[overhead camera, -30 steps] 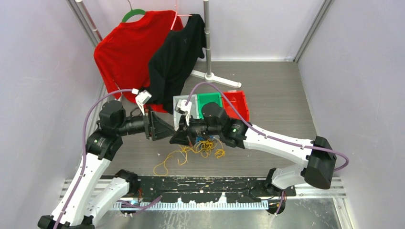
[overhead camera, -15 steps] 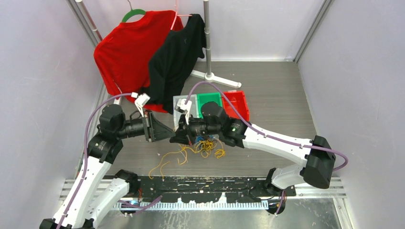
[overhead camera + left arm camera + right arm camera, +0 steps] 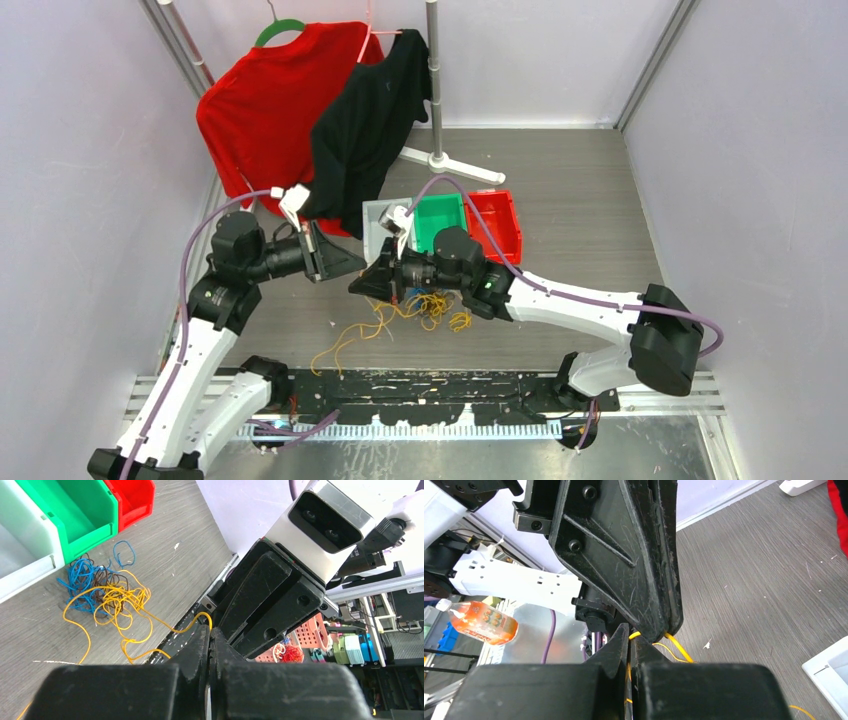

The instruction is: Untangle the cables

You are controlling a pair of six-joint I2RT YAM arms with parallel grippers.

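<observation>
Seemingly to tease it free, left gripper [image 3: 356,266] and right gripper [image 3: 356,287] each clamp the yellow cable [image 3: 120,597] beside the tangle [image 3: 432,305].

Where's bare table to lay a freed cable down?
Free: grey wood-grain tabletop between the red plastic bin and the right wall. Crowded: the centre, where the left hand and right hand meet by the tangled yellow, blue and brown cables, whose yellow strand trails toward the near edge.

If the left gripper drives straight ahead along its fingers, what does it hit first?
The right gripper, nose to nose with the left gripper, a yellow cable running between them. Gap looks small, though depth is unclear.
</observation>
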